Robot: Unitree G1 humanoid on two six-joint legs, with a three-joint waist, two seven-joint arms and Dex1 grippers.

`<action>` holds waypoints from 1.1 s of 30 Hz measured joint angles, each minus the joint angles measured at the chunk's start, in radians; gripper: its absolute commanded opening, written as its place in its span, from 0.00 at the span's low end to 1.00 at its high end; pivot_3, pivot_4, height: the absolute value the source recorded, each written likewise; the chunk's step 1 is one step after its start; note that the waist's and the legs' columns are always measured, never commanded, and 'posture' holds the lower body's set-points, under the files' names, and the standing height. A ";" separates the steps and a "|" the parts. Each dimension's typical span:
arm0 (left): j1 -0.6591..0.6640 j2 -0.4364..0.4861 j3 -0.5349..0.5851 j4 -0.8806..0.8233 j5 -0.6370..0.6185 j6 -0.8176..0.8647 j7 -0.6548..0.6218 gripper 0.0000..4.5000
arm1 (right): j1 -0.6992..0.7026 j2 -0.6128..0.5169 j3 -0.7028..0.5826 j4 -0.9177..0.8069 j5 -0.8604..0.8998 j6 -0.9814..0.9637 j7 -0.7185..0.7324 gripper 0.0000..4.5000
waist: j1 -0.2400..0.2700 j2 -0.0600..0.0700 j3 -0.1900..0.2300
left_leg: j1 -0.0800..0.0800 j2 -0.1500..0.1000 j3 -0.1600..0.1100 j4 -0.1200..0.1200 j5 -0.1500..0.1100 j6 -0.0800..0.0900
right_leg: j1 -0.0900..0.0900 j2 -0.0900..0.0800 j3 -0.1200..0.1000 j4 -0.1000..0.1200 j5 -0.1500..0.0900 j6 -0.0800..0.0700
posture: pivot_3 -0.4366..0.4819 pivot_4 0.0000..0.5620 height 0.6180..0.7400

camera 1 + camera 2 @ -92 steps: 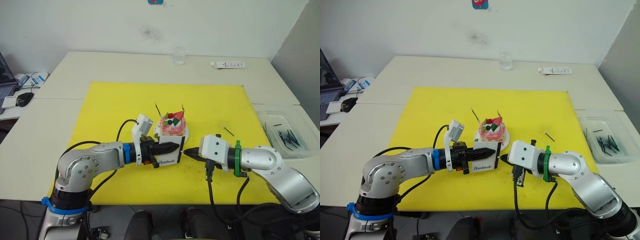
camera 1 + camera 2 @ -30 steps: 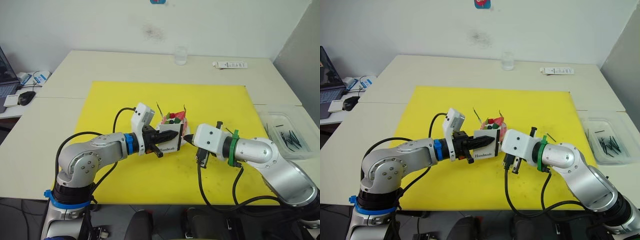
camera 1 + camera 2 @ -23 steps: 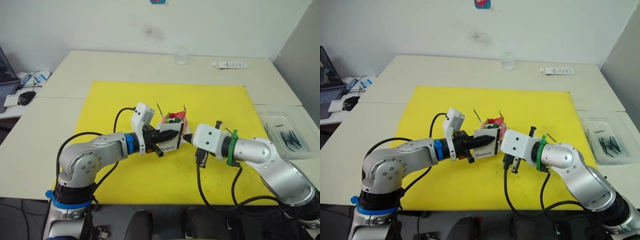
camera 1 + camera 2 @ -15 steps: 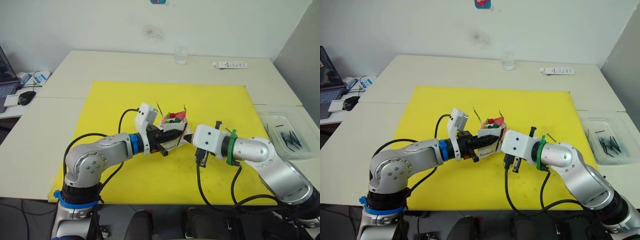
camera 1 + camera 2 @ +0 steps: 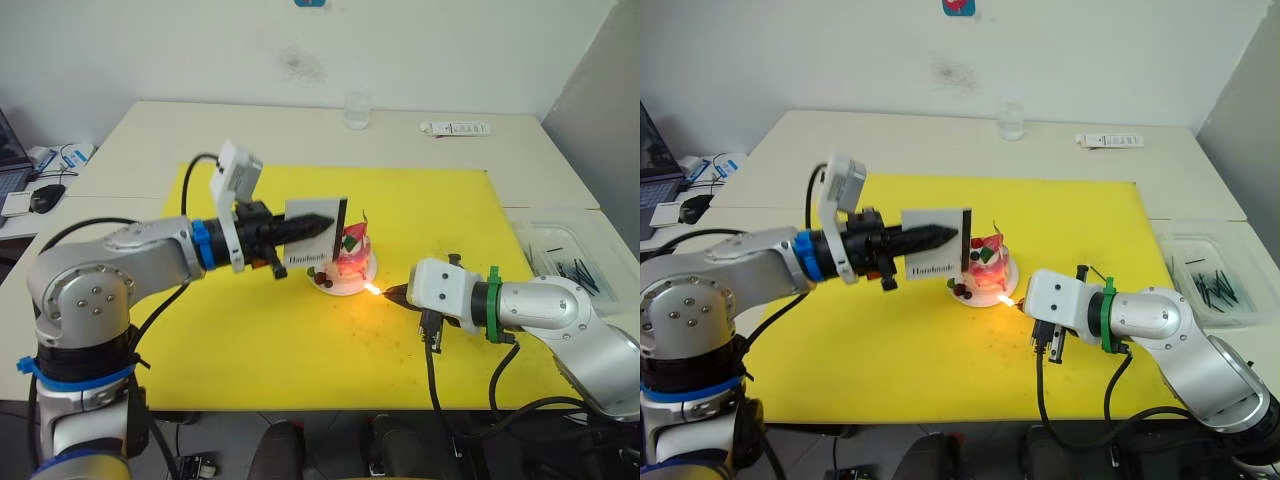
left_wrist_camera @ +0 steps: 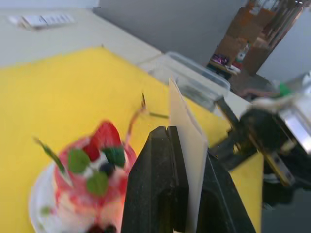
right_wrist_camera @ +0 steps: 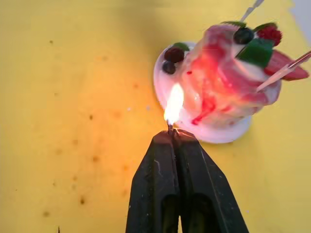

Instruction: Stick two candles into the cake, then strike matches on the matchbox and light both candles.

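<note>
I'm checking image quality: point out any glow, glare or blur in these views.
Right wrist view: the match flame is blown out and casts a warm glow on the yellow mat. Left wrist view: the cake is soft, and the background past the matchbox is blurred.

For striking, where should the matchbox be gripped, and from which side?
By its broad flat faces at one short end, from the robot's left, as the left end effector does now. The matchbox stands on edge and is thin, so pinching the faces leaves the black strip along its right edge exposed.
</note>
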 measured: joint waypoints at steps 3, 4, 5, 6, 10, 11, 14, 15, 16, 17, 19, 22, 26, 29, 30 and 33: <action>0.181 0.105 0.022 -0.036 -0.060 0.047 -0.089 0.00 | -0.063 0.031 -0.040 -0.001 0.038 0.046 -0.013 0.01 | -0.006 0.001 0.000 | 0.001 0.000 0.001 -0.001 0.000 0.000 | 0.000 -0.002 0.001 0.000 0.000 0.000 | 0.48 0.27 1.00; 0.234 0.123 0.023 -0.046 -0.068 0.049 -0.113 0.00 | -0.087 0.039 -0.042 0.001 0.042 0.059 -0.021 0.01 | -0.001 0.001 0.001 | 0.001 0.000 0.001 -0.001 0.000 0.000 | 0.000 -0.002 0.000 0.000 0.000 -0.001 | 0.48 0.27 1.00; 0.271 0.129 0.020 -0.055 -0.066 0.046 -0.128 0.00 | -0.107 0.044 -0.042 0.002 0.045 0.065 -0.025 0.01 | 0.002 0.001 0.001 | 0.001 -0.001 0.001 -0.001 0.000 0.000 | 0.000 -0.002 0.000 0.000 0.000 -0.001 | 0.48 0.27 1.00; 0.308 0.134 0.019 -0.064 -0.056 0.037 -0.140 0.00 | -0.130 0.061 -0.039 0.005 0.047 0.069 -0.031 0.01 | 0.006 0.001 0.001 | 0.001 -0.001 0.000 0.000 0.000 0.000 | 0.001 -0.003 -0.001 0.000 -0.001 -0.001 | 0.48 0.27 1.00; 0.401 0.120 -0.012 -0.070 0.018 -0.015 -0.145 0.00 | -0.206 0.113 0.015 0.037 0.029 0.065 -0.070 0.01 | 0.012 0.001 0.001 | 0.002 -0.002 0.002 0.001 0.000 0.000 | 0.001 -0.004 0.001 0.000 0.000 -0.002 | 0.48 0.27 1.00; 0.413 0.114 -0.027 -0.070 0.034 -0.028 -0.146 0.00 | -0.222 0.122 0.033 0.047 0.018 0.057 -0.080 0.01 | 0.013 0.001 0.001 | 0.001 -0.002 0.002 0.001 0.000 0.000 | 0.001 -0.004 0.000 0.000 0.000 -0.002 | 0.48 0.27 1.00; 0.429 0.092 -0.053 -0.065 0.077 -0.054 -0.144 0.00 | -0.268 0.157 0.108 0.102 -0.055 0.009 -0.126 0.01 | 0.013 0.001 0.000 | 0.001 -0.002 0.002 0.001 0.000 0.000 | 0.001 -0.004 0.000 0.000 0.000 -0.002 | 0.48 0.27 1.00; 0.427 0.086 -0.061 -0.063 0.084 -0.060 -0.141 0.00 | -0.278 0.169 0.131 0.123 -0.079 -0.008 -0.140 0.01 | 0.013 0.001 0.000 | 0.001 -0.002 0.002 0.000 0.000 0.000 | 0.001 -0.004 0.000 0.000 0.000 -0.002 | 0.48 0.27 1.00; 0.424 0.079 -0.067 -0.062 0.087 -0.065 -0.140 0.00 | -0.280 0.184 0.146 0.142 -0.097 -0.024 -0.153 0.01 | 0.013 0.001 0.000 | 0.001 -0.002 0.002 0.000 0.000 0.000 | 0.000 -0.004 0.000 0.000 0.000 -0.002 | 0.48 0.27 1.00; 0.416 0.072 -0.072 -0.060 0.088 -0.067 -0.137 0.00 | -0.280 0.195 0.165 0.161 -0.116 -0.040 -0.162 0.01 | 0.013 0.001 0.000 | 0.000 -0.002 0.002 0.000 0.000 0.000 | 0.000 -0.004 0.000 0.000 0.000 -0.002 | 0.48 0.27 1.00; 0.388 0.045 -0.075 -0.057 0.085 -0.067 -0.116 0.00 | -0.280 0.214 0.192 0.205 -0.160 -0.080 -0.184 0.01 | 0.013 0.001 0.000 | -0.001 -0.002 0.001 0.000 0.000 0.000 | 0.000 -0.003 0.000 0.000 0.000 -0.002 | 0.48 0.27 1.00; 0.357 0.021 -0.082 -0.057 0.072 -0.061 -0.086 0.00 | -0.280 0.230 0.208 0.254 -0.211 -0.137 -0.203 0.01 | 0.011 0.001 0.000 | -0.002 -0.002 0.001 0.000 0.000 0.000 | -0.001 -0.003 0.000 0.000 0.000 -0.002 | 0.48 0.27 1.00; 0.330 0.008 -0.085 -0.055 0.048 -0.041 -0.052 0.00 | -0.283 0.260 0.210 0.313 -0.263 -0.202 -0.216 0.01 | 0.006 0.001 0.000 | -0.002 -0.001 0.001 0.000 0.000 0.000 | -0.001 -0.003 0.000 0.000 0.000 -0.002 | 0.48 0.27 1.00; 0.308 0.003 -0.087 -0.050 0.035 -0.033 -0.037 0.00 | -0.297 0.286 0.219 0.359 -0.296 -0.250 -0.217 0.01 | 0.005 0.001 0.000 | -0.002 -0.001 0.001 0.000 0.000 0.000 | -0.001 -0.003 0.000 0.000 0.000 -0.002 | 0.48 0.27 1.00; 0.307 0.003 -0.087 -0.049 0.034 -0.028 -0.033 0.00 | -0.300 0.297 0.220 0.375 -0.309 -0.265 -0.217 0.01 | 0.005 0.001 0.000 | -0.002 -0.001 0.001 0.000 0.000 0.000 | -0.001 -0.002 0.000 0.000 0.000 -0.002 | 0.48 0.27 1.00; 0.307 0.003 -0.090 -0.046 0.033 -0.024 -0.032 0.00 | -0.310 0.321 0.220 0.407 -0.329 -0.289 -0.217 0.01 | 0.005 0.001 0.000 | -0.002 -0.001 0.001 0.000 0.000 0.000 | -0.001 -0.002 0.000 0.000 0.000 -0.002 | 0.48 0.27 1.00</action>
